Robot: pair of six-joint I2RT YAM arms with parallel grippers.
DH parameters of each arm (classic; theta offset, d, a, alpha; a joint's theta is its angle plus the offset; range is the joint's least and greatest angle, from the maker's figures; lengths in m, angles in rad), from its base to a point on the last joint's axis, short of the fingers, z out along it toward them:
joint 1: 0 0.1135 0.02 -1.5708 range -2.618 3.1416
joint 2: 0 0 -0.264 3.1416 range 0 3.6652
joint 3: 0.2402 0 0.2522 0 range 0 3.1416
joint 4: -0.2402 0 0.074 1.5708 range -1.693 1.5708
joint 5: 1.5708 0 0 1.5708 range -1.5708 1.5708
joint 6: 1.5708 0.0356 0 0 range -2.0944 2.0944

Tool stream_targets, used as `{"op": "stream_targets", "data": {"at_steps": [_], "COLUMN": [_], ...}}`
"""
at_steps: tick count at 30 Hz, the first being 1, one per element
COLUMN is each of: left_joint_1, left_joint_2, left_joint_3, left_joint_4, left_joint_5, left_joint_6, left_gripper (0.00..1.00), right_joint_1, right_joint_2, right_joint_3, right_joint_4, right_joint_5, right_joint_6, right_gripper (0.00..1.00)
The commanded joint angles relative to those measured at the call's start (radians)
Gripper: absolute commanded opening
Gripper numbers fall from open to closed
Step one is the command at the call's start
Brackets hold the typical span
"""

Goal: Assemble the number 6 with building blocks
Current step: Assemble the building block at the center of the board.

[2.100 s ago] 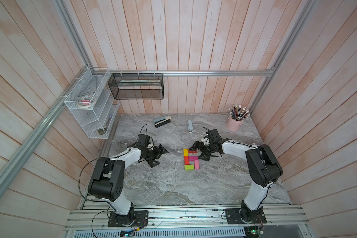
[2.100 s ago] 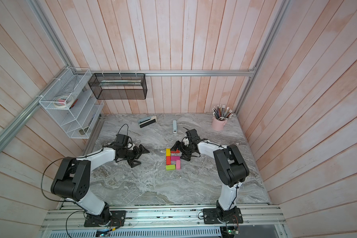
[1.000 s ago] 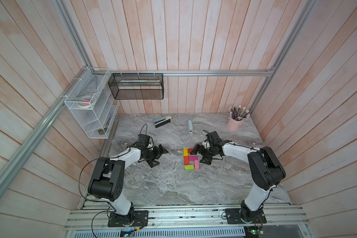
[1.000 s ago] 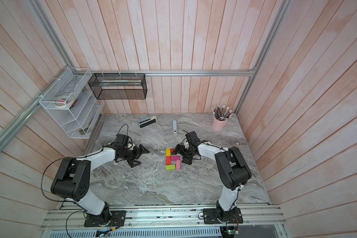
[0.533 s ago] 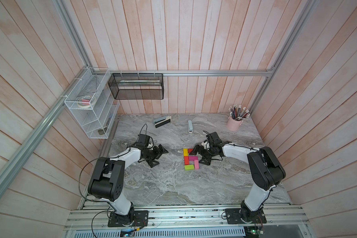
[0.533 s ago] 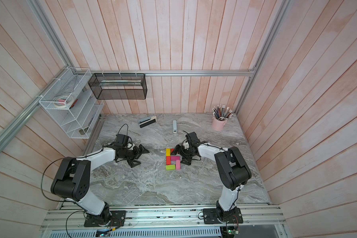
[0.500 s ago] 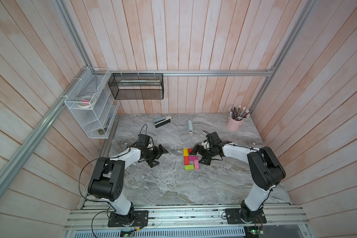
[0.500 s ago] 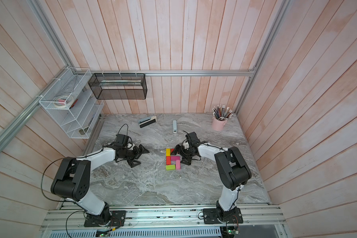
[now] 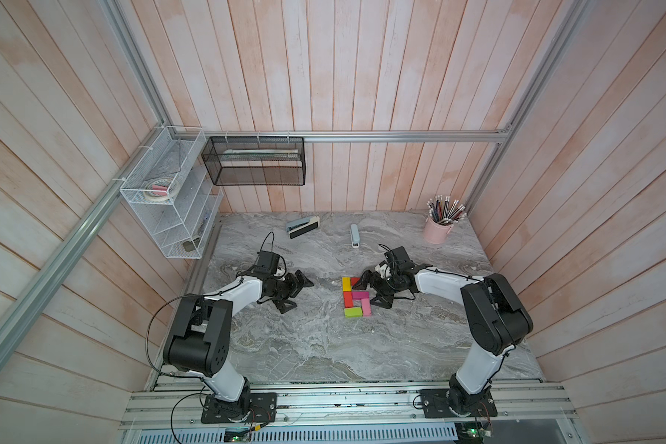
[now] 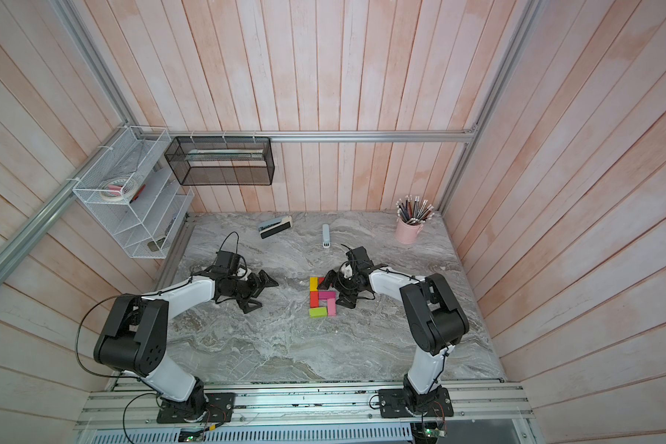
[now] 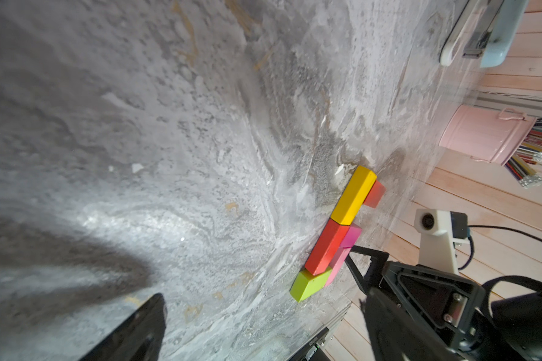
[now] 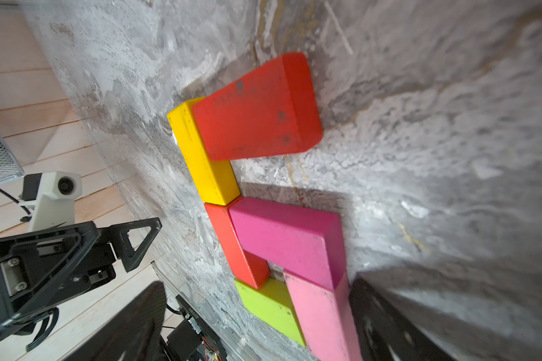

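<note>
The number 6 (image 9: 358,296) lies flat and looks complete on the grey marbled desk (image 9: 304,346); the flat rectangular yellow brick (image 12: 204,156) at the top of its spine serves as marker. A scuffed red brick (image 12: 257,109) juts toward the right arm from the yellow brick's end away from the arm bases. A second red brick (image 12: 235,247) continues the yellow brick's line end to end toward the arm bases, and a magenta brick (image 12: 285,237) branches off at that joint, parallel to the scuffed red brick. A light pink brick (image 12: 323,315) and a lime green brick (image 12: 269,306) close the loop at the end farthest from the yellow brick. The right end effector (image 9: 373,292) stands wide and empty on the open side of the yellow brick, low over the desk, with one finger just beside the light pink brick; whether it touches cannot be told. The left end effector (image 9: 296,293) is likewise spread and empty, well apart on the yellow brick's other side. The bricks look like rigid painted wood: light, hard, smooth-faced, not fragile. Nothing locks them together, so each would likely slide on the desk at a slight nudge. A pinch would best go across a brick's short width at mid-length, yet most long sides are shut in by neighbours, so any trimming seems safer as a gentle push on a free end, since a careless finger could skew the whole digit.
</note>
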Motion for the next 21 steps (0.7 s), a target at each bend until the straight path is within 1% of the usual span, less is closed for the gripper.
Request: {"op": "stream_targets", "data": {"at_steps": [1, 4, 10, 12, 14, 17, 21], "left_joint_1": [-0.007, -0.007, -0.013, -0.026, -0.049, -0.086, -0.109], "left_joint_2": [-0.023, -0.024, -0.032, -0.040, -0.048, -0.065, -0.086], "left_joint_3": [-0.013, -0.014, -0.021, -0.024, -0.027, -0.055, -0.098], "left_joint_4": [0.014, 0.013, 0.010, 0.000, -0.012, 0.010, 0.054], "left_joint_5": [-0.014, -0.015, -0.017, -0.024, -0.023, 0.005, 0.059], "left_joint_6": [0.003, 0.001, 0.003, 0.008, 0.005, -0.037, -0.112], "left_gripper": [1.00, 1.00, 1.00, 1.00, 1.00, 1.00, 1.00], "right_joint_1": [0.006, 0.006, 0.010, 0.014, 0.012, 0.012, 0.007], "right_joint_2": [-0.010, -0.011, -0.065, -0.091, -0.107, -0.126, -0.152], "right_joint_3": [-0.021, -0.020, -0.001, 0.011, 0.006, -0.023, -0.079], "right_joint_4": [0.014, 0.002, -0.060, -0.101, -0.118, -0.104, -0.047], "right_joint_5": [-0.012, -0.005, 0.081, 0.116, 0.126, 0.121, 0.099], "right_joint_6": [0.006, 0.001, -0.018, -0.035, -0.041, -0.031, 0.016], "right_gripper": [0.95, 0.95, 0.95, 0.95, 0.95, 0.95, 0.95]}}
